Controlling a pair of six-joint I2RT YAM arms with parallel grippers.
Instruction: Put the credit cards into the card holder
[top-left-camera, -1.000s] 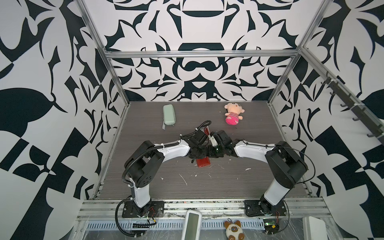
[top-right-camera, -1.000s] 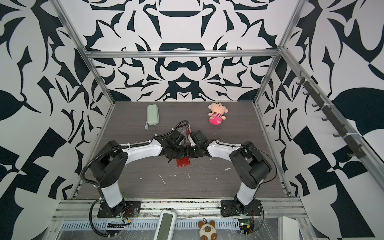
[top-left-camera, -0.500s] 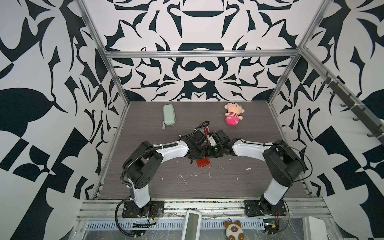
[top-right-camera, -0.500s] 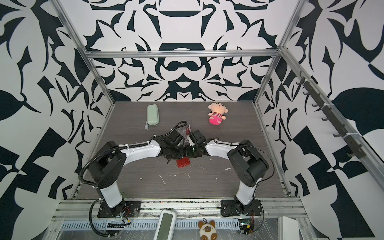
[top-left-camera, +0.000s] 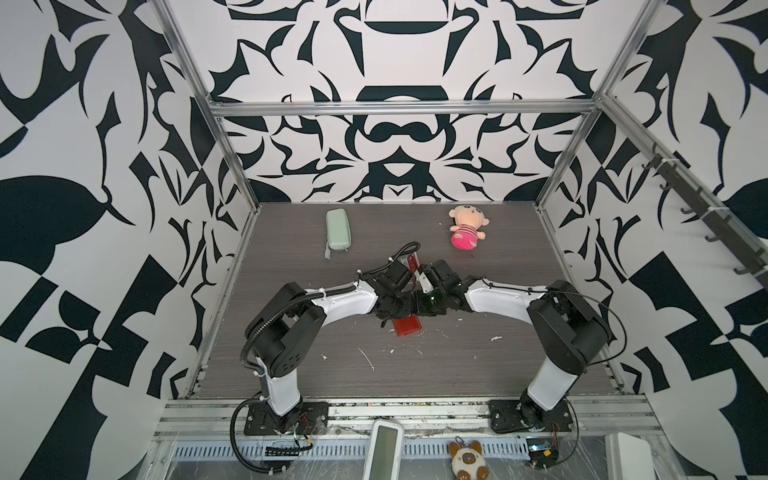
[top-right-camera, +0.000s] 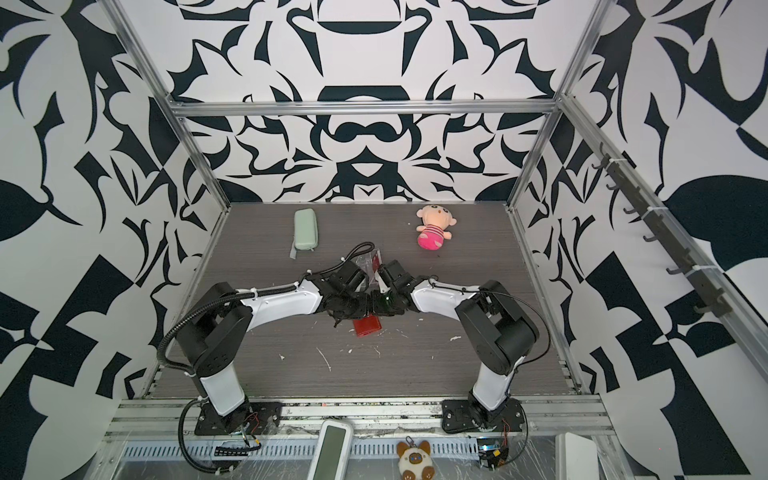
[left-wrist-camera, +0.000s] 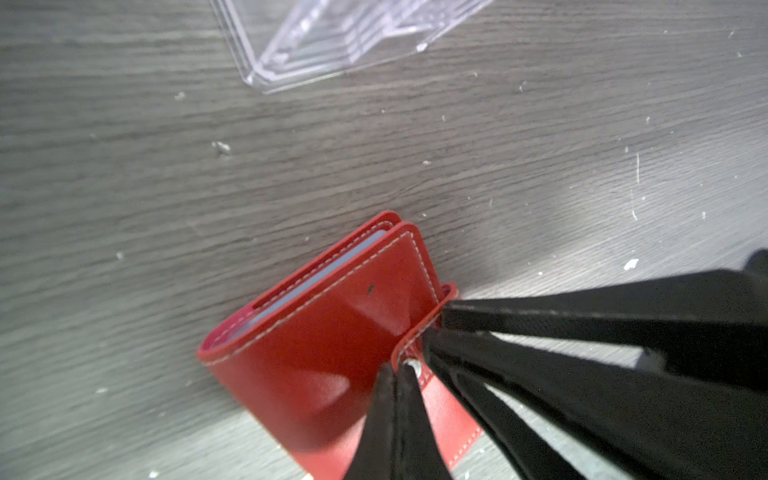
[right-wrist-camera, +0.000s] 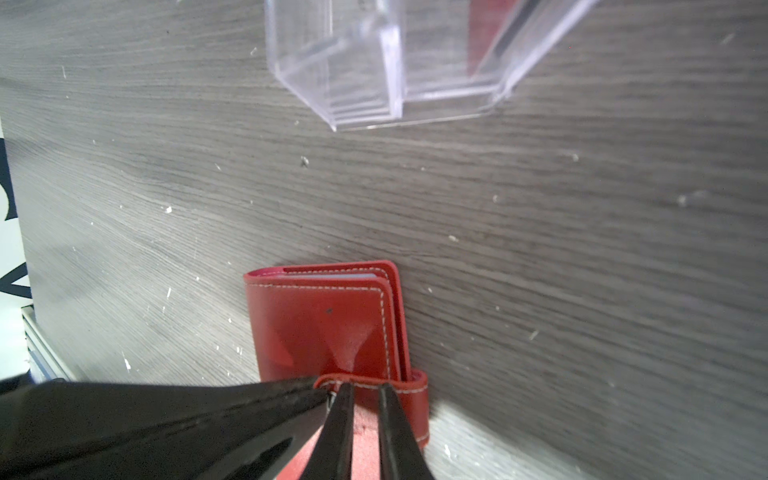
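Observation:
The red card holder (top-left-camera: 409, 327) (top-right-camera: 369, 327) lies folded shut on the grey table, mid-floor, with both grippers meeting over its far end. My left gripper (left-wrist-camera: 401, 376) is shut, and its tip rests on the metal snap of the holder's tab (left-wrist-camera: 415, 353). My right gripper (right-wrist-camera: 368, 392) has its jaws a narrow gap apart, and both fingertips (right-wrist-camera: 345, 411) press on the tab's face (right-wrist-camera: 411, 388), clamping nothing that I can see. A pale edge (right-wrist-camera: 332, 276) shows between the covers. A red credit card (right-wrist-camera: 484, 37) stands in the clear acrylic box (right-wrist-camera: 374, 83) (top-left-camera: 406, 262) just behind.
A pale green zip case (top-left-camera: 338, 230) lies at the back left. A pink plush doll (top-left-camera: 466, 228) lies at the back right. White scraps (top-left-camera: 368, 357) dot the front half of the table. A white device (top-left-camera: 382, 453) and a cat charm (top-left-camera: 465, 459) sit beyond the front rail.
The right arm has crept slightly left toward the holder. Its jaws have parted a touch. The left arm has also crept slightly left, and the holder has hardly moved.

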